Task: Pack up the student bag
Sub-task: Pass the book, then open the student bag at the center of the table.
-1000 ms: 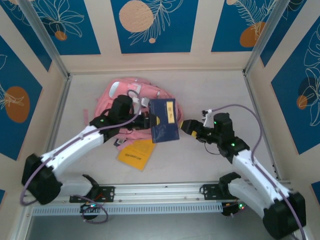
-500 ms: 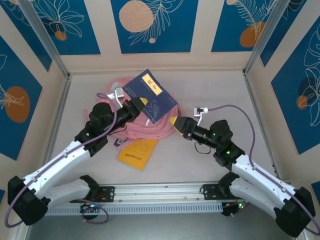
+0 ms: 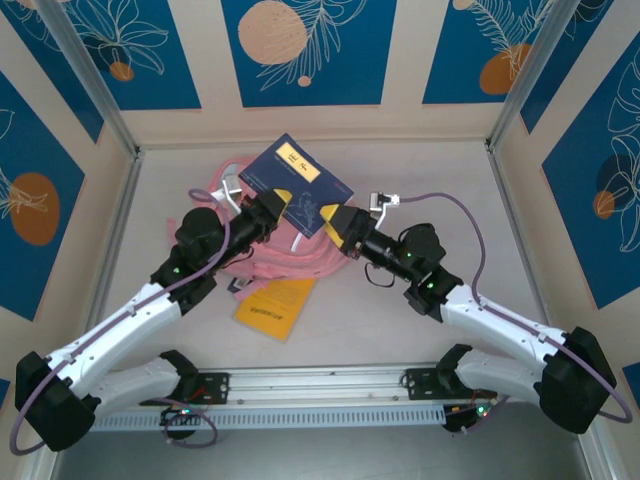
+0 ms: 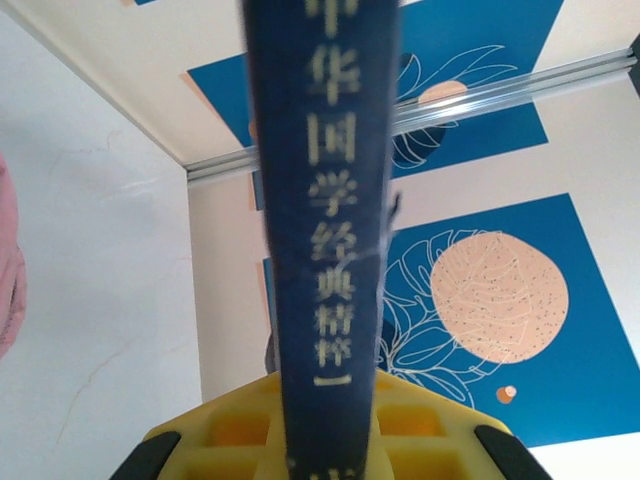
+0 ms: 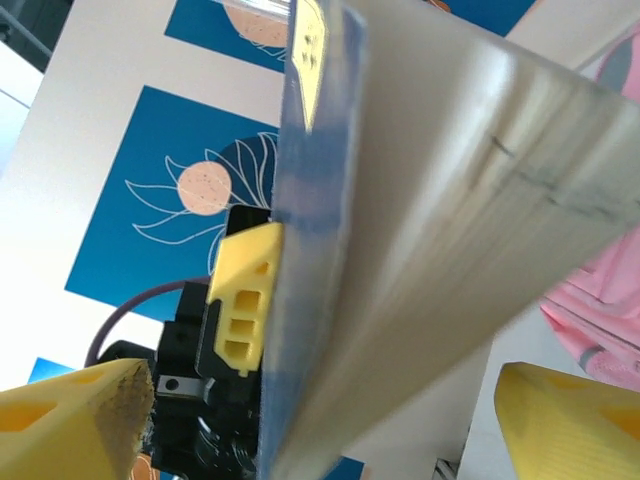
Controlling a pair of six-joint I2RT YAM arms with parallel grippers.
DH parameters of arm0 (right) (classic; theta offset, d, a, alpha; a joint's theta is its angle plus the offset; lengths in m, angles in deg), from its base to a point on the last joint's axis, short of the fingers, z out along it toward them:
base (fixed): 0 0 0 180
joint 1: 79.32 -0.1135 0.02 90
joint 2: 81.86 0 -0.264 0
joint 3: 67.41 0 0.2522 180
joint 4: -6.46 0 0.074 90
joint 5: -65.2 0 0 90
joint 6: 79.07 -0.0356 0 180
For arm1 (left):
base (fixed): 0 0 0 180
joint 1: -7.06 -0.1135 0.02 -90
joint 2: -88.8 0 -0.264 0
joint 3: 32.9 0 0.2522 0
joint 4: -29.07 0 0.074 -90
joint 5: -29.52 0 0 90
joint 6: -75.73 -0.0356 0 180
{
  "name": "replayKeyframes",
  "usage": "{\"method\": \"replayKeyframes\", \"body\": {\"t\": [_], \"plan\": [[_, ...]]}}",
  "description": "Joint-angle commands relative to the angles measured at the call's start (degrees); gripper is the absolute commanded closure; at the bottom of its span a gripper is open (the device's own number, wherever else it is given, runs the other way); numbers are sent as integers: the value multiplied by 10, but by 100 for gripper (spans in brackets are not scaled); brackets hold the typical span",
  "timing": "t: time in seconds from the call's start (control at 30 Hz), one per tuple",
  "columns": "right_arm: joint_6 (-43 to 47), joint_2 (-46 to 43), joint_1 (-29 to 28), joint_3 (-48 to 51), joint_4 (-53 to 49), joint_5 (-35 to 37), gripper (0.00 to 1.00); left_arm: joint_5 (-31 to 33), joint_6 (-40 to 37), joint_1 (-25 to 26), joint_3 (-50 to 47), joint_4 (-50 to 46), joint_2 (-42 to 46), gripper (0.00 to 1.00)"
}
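Observation:
The student bag (image 3: 296, 262) lies as a pink heap at the middle back of the table, partly under both arms; a pink fold of it (image 5: 598, 312) shows at the right of the right wrist view. My left gripper (image 3: 281, 206) is shut on a dark blue book (image 3: 296, 178) with a yellow label, held tilted above the bag. The book's spine (image 4: 325, 240) rises between the yellow fingers (image 4: 420, 425). My right gripper (image 3: 336, 221) stands open at the book's lower right corner. The book's page edge (image 5: 450, 230) runs between its spread fingertips (image 5: 70, 420).
A yellow booklet (image 3: 271, 308) lies flat on the table just in front of the bag. The metal rail (image 3: 320, 385) with both arm bases runs along the near edge. Patterned blue walls close in the back and sides.
The left arm has swung the book up and back over the bag, turning it. The right gripper has moved left, up to the book's corner.

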Motion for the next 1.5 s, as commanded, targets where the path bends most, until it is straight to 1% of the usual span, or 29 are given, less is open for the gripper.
{"method": "replayKeyframes", "body": {"t": [0.0, 0.1, 0.17, 0.2, 0.37, 0.43, 0.53, 0.6, 0.63, 0.73, 0.8, 0.87, 0.93, 0.97, 1.0, 1.03, 1.1, 1.13, 1.2, 1.27, 1.37, 1.47], "plan": [[-13, 8, -6, -31, 41, 38, 20, 10, 13, 7, -10, 39, 14, 100], [-10, 8, -6, -37, 43, 54, 36, 12, 14, 10, -16, 36, 16, 100], [-10, 4, -4, -36, 41, 68, 49, 15, 13, 13, -17, 31, 17, 100], [-9, 3, -4, -36, 41, 71, 53, 17, 13, 14, -18, 31, 17, 100], [-7, 12, -2, -44, 56, 68, 61, 23, 16, 21, -18, 35, 12, 100], [-6, 17, -2, -48, 63, 67, 61, 24, 21, 25, -18, 42, 8, 100], [-6, 27, -4, -58, 73, 66, 57, 23, 28, 30, -17, 60, 1, 100], [-12, 36, -6, -60, 83, 68, 57, 23, 29, 34, -17, 72, -4, 100], [-23, 41, -5, -61, 89, 71, 59, 23, 30, 37, -16, 74, -5, 100], [-34, 52, -6, -60, 111, 73, 68, 25, 31, 40, -18, 76, -8, 100], [-29, 45, -8, -61, 90, 83, 77, 28, 32, 41, -21, 76, -8, 100], [-23, 31, -8, -56, 65, 103, 89, 31, 32, 41, -25, 76, -6, 100], [-19, 20, -8, -50, 42, 119, 97, 30, 24, 42, -24, 69, -7, 100], [-19, 15, -7, -50, 29, 123, 99, 25, 9, 43, -18, 54, -8, 100], [-19, 11, -7, -48, 22, 124, 100, 21, -13, 43, -10, 34, -8, 97], [-15, 6, -6, -47, 14, 123, 100, 14, -39, 43, 0, 1, -8, 90], [2, -14, -3, -48, -31, 120, 100, 11, -85, 43, 16, -57, -3, 80], [18, -31, 0, -48, -69, 125, 100, 11, -121, 42, 23, -84, 0, 73], [62, -71, 5, -53, -179, 145, 100, 25, -195, 41, 48, -157, 5, 55], [106, -113, 10, -57, -304, 187, 100, 61, -263, 41, 87, -263, -4, 41], [146, -163, 25, -54, -444, 242, 100, 103, -340, 42, 134, -361, -42, 28], [176, -201, 47, -43, -529, 263, 100, 124, -397, 41, 197, -439, -115, 23]]}}
